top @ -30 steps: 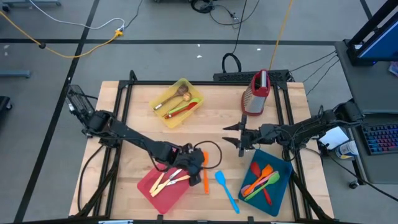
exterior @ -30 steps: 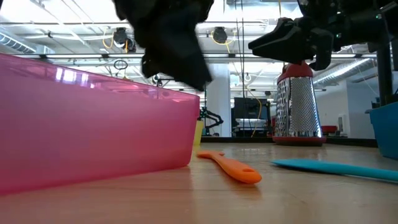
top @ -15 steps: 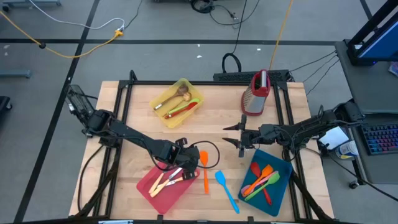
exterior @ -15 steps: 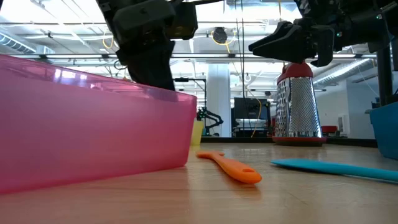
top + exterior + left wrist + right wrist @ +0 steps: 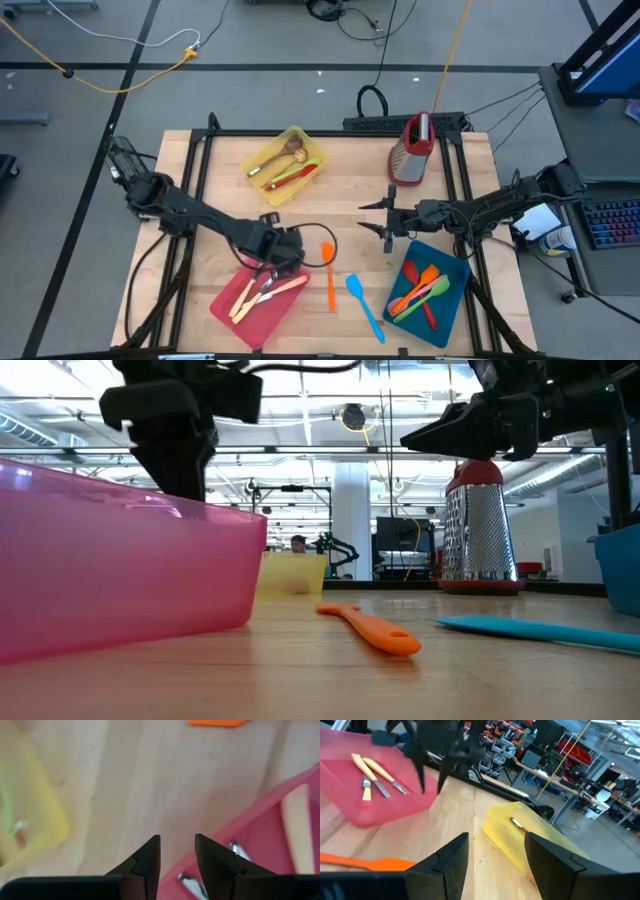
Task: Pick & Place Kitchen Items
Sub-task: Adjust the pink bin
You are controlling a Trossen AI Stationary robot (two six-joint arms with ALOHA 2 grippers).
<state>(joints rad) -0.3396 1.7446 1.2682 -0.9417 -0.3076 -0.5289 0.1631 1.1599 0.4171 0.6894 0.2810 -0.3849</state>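
Left gripper: hangs over the upper corner of the pink-red tray, fingers set a narrow gap apart with nothing between them; the tray's rim lies just under and beside the tips.
Right gripper: hovers above bare surface mid-table, fingers spread wide and empty, pointing toward the left arm.
Pale-handled cutlery: lies inside the pink-red tray, just beyond the left fingers; in the right wrist view it shows as cream handles and metal blades on the tray floor.
Orange spatula: flat on the surface, just beside the left fingers on their right, apart from the tray; in the low view it lies between the pink-red tray and the blue spatula.
Blue spatula: flat on the surface, below the right fingers and near the blue tray, not touching it.
Blue tray contents: orange, red and green utensils piled together, just below the right fingers.
Yellow tray: well above the left fingers, holding wooden spoons and a red and a green utensil.
Grater: upright behind the right fingers, near the surface's far edge.
Person: small, in the room beyond the surface in the low view.
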